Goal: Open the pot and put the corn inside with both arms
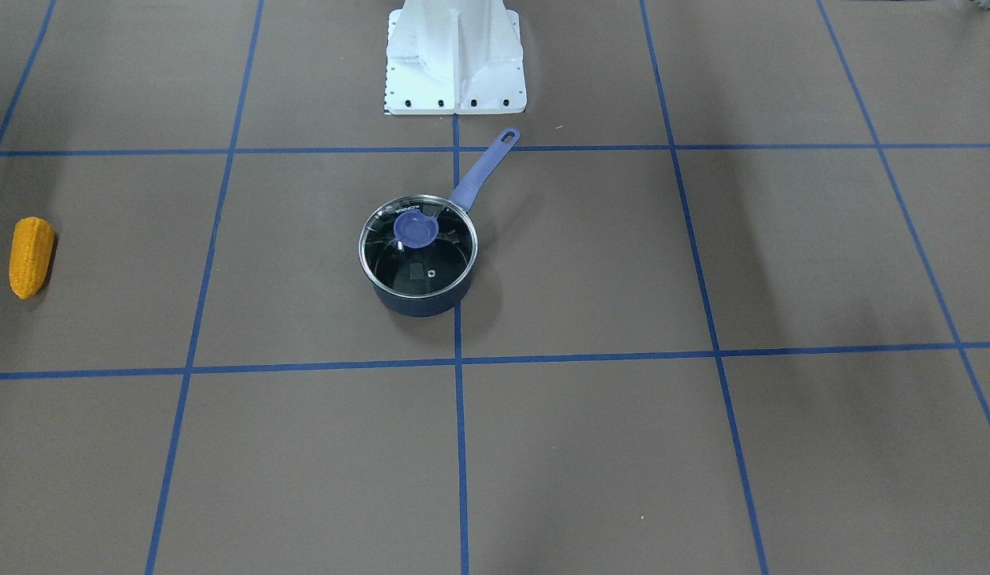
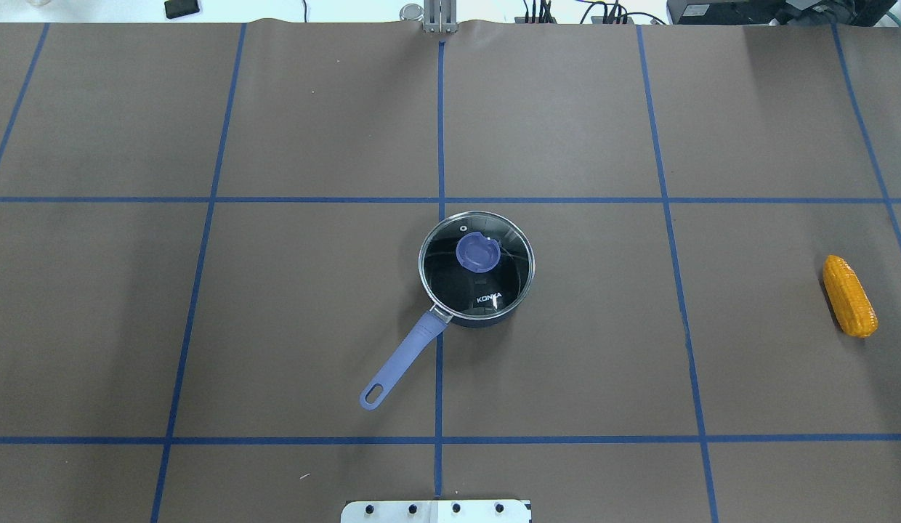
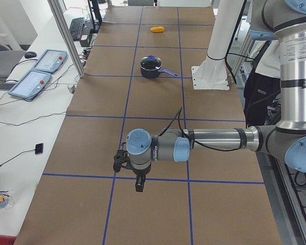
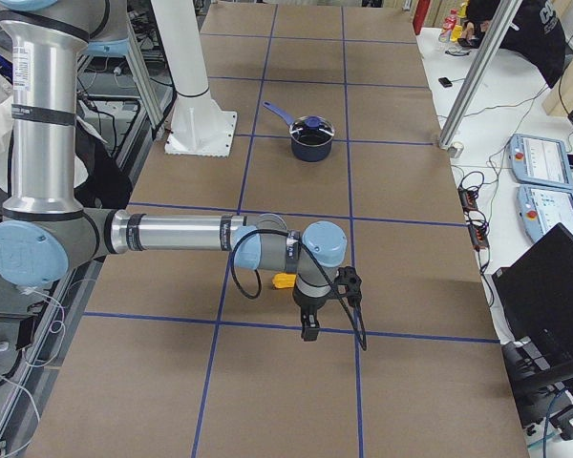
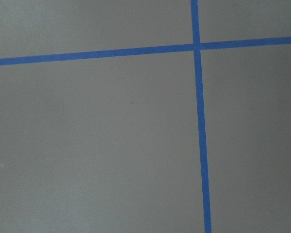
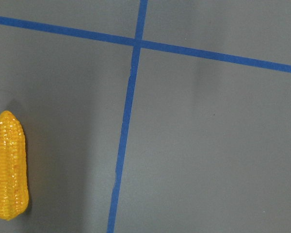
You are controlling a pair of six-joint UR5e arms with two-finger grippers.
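Observation:
The dark navy pot [image 2: 487, 320] stands mid-table with its glass lid [image 2: 450, 272] on and the lavender knob [image 2: 478, 252] on top. Its long handle [image 2: 403, 359] points toward the robot base. The pot [image 1: 419, 305] also shows small in both side views. The corn [image 2: 849, 296] lies far out on the robot's right; the right wrist view shows the corn [image 6: 8, 165] at its lower left. My left gripper [image 3: 137, 185] hangs over bare table, far from the pot. My right gripper [image 4: 310, 329] hangs beside the corn [image 4: 283, 281]. I cannot tell whether either is open or shut.
The white base plate [image 1: 455, 72] sits just behind the pot's handle. Blue tape lines grid the brown table cover. Teach pendants [image 3: 35, 71] and cables lie on a white bench along the far edge. A person [image 4: 530, 38] stands at that bench, and another person [image 3: 260, 76] behind the robot.

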